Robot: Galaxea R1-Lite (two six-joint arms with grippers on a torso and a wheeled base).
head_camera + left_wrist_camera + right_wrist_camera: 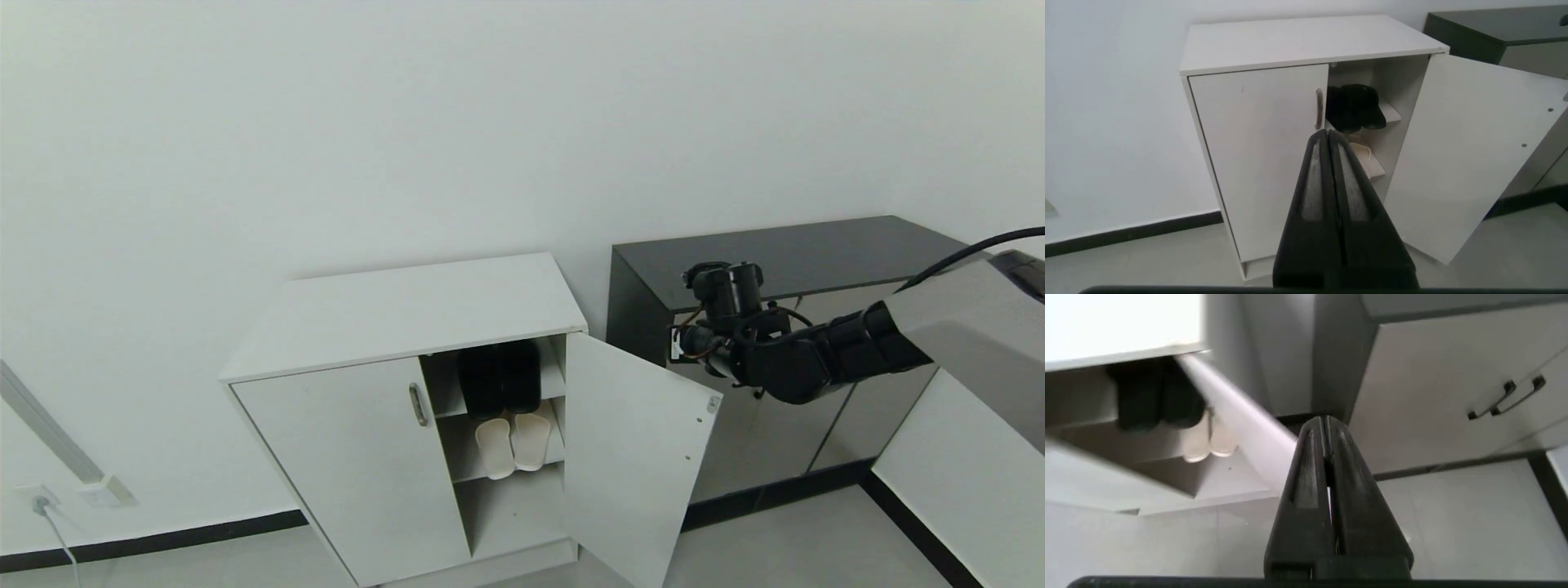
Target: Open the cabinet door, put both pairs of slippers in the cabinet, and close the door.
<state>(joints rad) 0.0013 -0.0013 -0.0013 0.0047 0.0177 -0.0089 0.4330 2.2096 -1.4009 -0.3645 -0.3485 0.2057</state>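
Slippers are both inside in the head view: black pair (pixel 500 380) above cream pair (pixel 513 445), right door (pixel 633 441) open, my right arm (pixel 816 355) just beyond its free edge. Left wrist view: left gripper (pixel 1327 135) fingers together, facing the cabinet (pixel 1290 41). Right wrist view: right gripper (pixel 1327 425) fingers together; I'd press the door's outer face leftward, following its arc.

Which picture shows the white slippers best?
The head view: both white slippers sit side by side inside the cabinet, with nothing blocking them. In the left wrist view the left gripper hides most of them. The right wrist view shows them at a slant beside the black pair.
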